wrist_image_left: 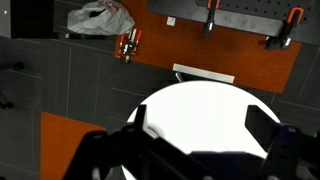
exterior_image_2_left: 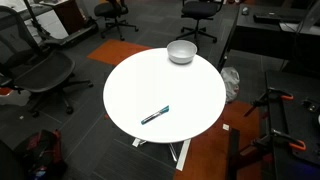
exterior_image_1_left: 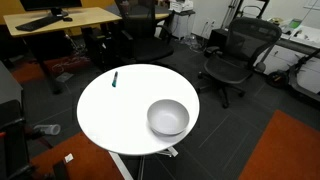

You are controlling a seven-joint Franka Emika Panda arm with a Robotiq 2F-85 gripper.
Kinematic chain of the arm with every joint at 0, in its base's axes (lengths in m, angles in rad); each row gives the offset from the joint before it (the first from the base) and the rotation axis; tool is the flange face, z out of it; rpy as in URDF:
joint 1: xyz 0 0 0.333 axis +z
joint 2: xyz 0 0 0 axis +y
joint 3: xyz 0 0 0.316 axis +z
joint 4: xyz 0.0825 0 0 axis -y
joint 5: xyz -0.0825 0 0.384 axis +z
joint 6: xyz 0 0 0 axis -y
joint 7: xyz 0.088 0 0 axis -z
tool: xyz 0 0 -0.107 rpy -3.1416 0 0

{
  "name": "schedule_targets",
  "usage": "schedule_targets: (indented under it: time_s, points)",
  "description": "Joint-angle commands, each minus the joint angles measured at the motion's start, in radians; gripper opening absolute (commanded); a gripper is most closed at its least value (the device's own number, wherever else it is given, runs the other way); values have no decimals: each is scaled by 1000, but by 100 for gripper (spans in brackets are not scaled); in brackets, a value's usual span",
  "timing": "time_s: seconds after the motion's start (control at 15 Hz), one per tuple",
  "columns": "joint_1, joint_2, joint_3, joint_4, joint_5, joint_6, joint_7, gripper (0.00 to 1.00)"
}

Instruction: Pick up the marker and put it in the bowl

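The marker [exterior_image_1_left: 115, 79] is a small dark teal stick lying on the white round table [exterior_image_1_left: 115, 115] near its far left edge; it also shows in an exterior view [exterior_image_2_left: 155, 115] near the table's front edge. The grey-silver bowl [exterior_image_1_left: 168, 117] stands upright and empty on the table, also seen at the far edge in an exterior view [exterior_image_2_left: 181, 52]. In the wrist view my gripper [wrist_image_left: 198, 125] is open and empty, high above the table [wrist_image_left: 200, 110], its two dark fingers framing bare white tabletop. The bowl shows partly in the wrist view, behind the left finger; the marker does not. The arm does not show in the exterior views.
Black office chairs [exterior_image_1_left: 232, 55] [exterior_image_2_left: 40, 75] stand around the table, and a wooden desk [exterior_image_1_left: 60, 20] is behind. Orange carpet tiles [wrist_image_left: 225, 45] lie on the dark floor, with a white bag [wrist_image_left: 100, 17] and orange-handled clamps [wrist_image_left: 127, 46] beyond the table.
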Motion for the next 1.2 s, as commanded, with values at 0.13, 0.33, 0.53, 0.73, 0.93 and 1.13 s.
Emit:
schedule_targets:
  time_s: [0.13, 0.33, 0.53, 0.73, 0.93, 1.13]
  points:
    - [24, -1, -17, 3, -11, -6, 12, 100]
    - [24, -1, -17, 3, -11, -6, 12, 100]
    - [31, 18, -10, 24, -23, -11, 2, 100]
    - [53, 50, 3, 52, -33, -11, -14, 100]
    - [83, 90, 15, 75, -51, 4, -21, 100]
    - [118, 137, 22, 87, -61, 55, -29, 100]
